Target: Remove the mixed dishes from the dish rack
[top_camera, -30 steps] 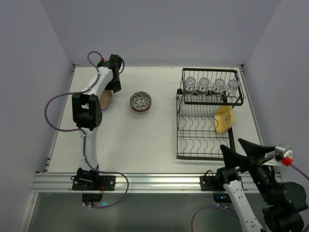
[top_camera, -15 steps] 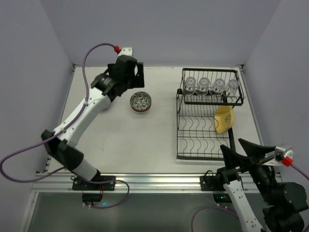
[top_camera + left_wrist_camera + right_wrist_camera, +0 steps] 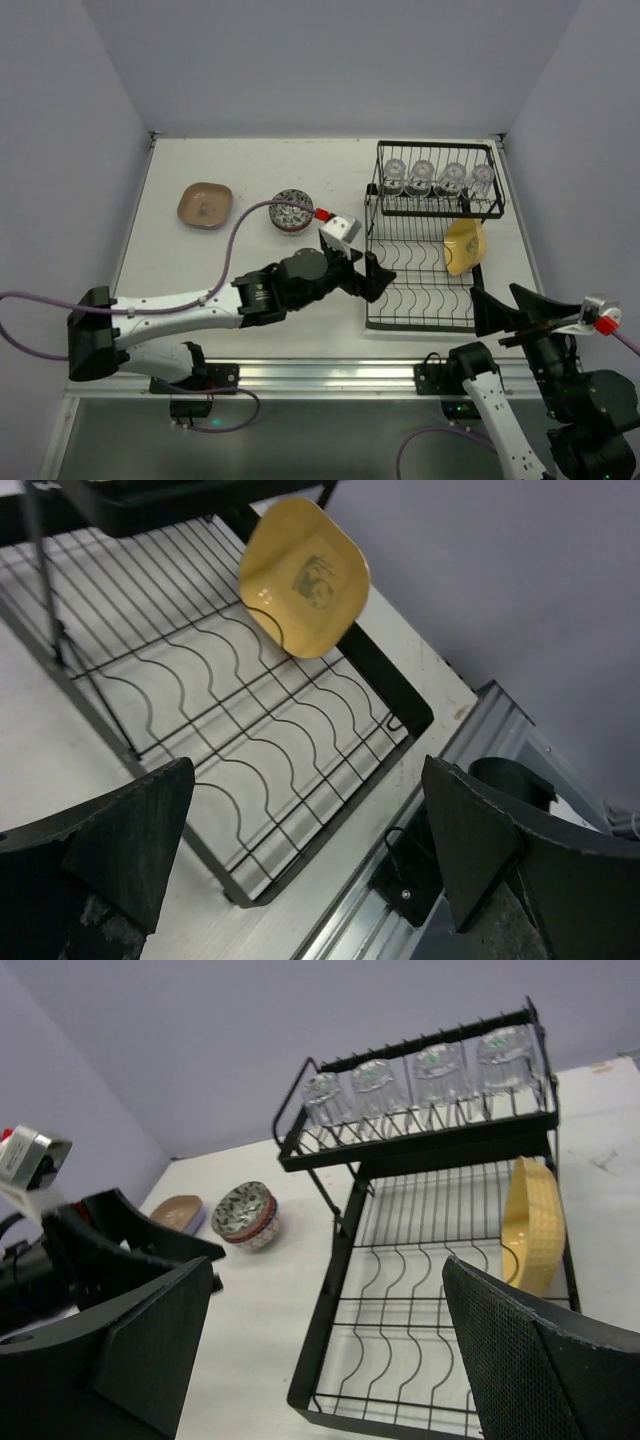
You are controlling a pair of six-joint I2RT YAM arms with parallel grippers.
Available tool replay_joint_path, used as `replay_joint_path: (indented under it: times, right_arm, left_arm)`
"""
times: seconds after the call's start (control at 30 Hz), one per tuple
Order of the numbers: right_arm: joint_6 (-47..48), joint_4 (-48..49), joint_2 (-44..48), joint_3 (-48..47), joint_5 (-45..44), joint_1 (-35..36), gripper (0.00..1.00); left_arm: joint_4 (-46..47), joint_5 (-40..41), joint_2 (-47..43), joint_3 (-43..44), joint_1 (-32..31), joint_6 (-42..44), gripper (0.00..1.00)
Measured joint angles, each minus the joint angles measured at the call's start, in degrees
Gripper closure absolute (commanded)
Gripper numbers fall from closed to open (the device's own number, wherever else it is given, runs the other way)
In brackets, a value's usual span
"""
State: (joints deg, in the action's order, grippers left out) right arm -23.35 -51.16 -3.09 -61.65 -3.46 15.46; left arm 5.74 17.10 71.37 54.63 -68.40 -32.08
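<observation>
Looking from the top, the left hand (image 3: 365,272) is spread and empty by the dish rack (image 3: 418,326). Left wrist: the yellow plate (image 3: 303,578) stands in the lower slots. Right wrist: the right hand (image 3: 328,1270) is spread, empty.

The rack (image 3: 372,262) stands at the table's (image 3: 250,300) 3 o'clock. Four glasses (image 3: 438,177) sit in a row on its raised shelf, at the rack's 12 o'clock end. A yellow plate (image 3: 464,246) stands on edge in the lower tier, at the rack's 3 o'clock side. A patterned bowl (image 3: 291,211) rests on the table at the rack's 9 o'clock, and a brown plate (image 3: 206,205) lies flat at the bowl's 9 o'clock, apart from it. The left arm reaches across from 8 o'clock, its tool (image 3: 370,275) over the rack's 8 o'clock edge. The right tool (image 3: 492,292), fingers spread, hangs at the rack's 5 o'clock corner.
</observation>
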Motion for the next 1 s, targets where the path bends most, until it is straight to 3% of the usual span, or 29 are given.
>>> replay_joint_path:
  times: [0.17, 0.43, 0.6, 0.87, 1.0]
  right_arm:
    - [0.26, -2.21, -4.02, -0.63, -5.51, 0.00, 0.01]
    - [6.38, -5.05, -10.08, -5.44, -12.22, 0.00, 0.01]
    - [8.48, -4.37, -9.70, -7.89, -9.44, 0.00, 0.01]
    - [8.31, -2.23, -6.05, -5.86, 0.61, 0.00, 0.01]
    - [7.93, -1.88, -5.22, -5.62, 3.93, 0.00, 0.01]
  left_arm:
    - [8.35, -0.33, 16.02, 5.57, -5.70, 0.13, 0.00]
    - [11.98, -4.46, 40.17, 26.36, -6.14, 0.24, 0.00]
    - [13.46, -4.74, 47.84, 34.93, -6.14, 1.75, 0.03]
    - [13.75, -1.49, 58.80, 47.78, -6.14, 8.96, 0.22]
    - [12.02, 0.61, 63.65, 54.12, -6.14, 12.92, 0.26]
